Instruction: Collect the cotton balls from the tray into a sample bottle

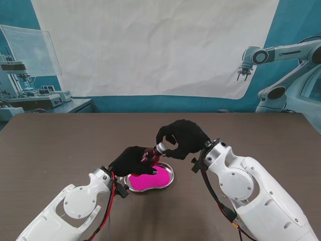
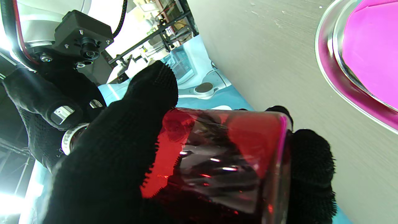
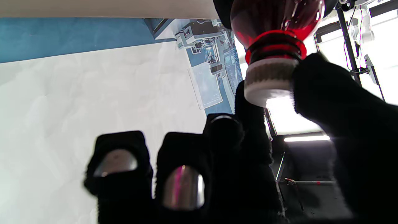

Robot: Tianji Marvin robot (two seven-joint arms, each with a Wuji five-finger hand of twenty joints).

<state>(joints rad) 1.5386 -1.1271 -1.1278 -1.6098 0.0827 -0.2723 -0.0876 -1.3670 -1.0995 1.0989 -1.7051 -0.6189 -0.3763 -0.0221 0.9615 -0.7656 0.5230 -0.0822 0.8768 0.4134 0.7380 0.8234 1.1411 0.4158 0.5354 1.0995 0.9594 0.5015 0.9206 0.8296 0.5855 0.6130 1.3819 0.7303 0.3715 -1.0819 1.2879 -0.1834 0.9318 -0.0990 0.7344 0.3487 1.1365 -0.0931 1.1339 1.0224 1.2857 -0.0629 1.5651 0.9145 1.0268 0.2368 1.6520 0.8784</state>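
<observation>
While the left hand (image 1: 131, 159) has its fingers (image 2: 146, 93) clamped round the body of the red sample bottle (image 1: 150, 153), held tilted over the metal tray (image 1: 168, 181) on the bench (image 1: 60, 145), the right hand (image 1: 181, 138) pinches the white cap (image 3: 267, 81) at its neck. No cotton balls can be made out on the tray's pink liner (image 1: 146, 179) or through the glass. I judge the task either near its end, at capping, or barely begun, at opening.

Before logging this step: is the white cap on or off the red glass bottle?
On: the white cap sits on the red glass bottle neck, pinched by the right hand.
</observation>
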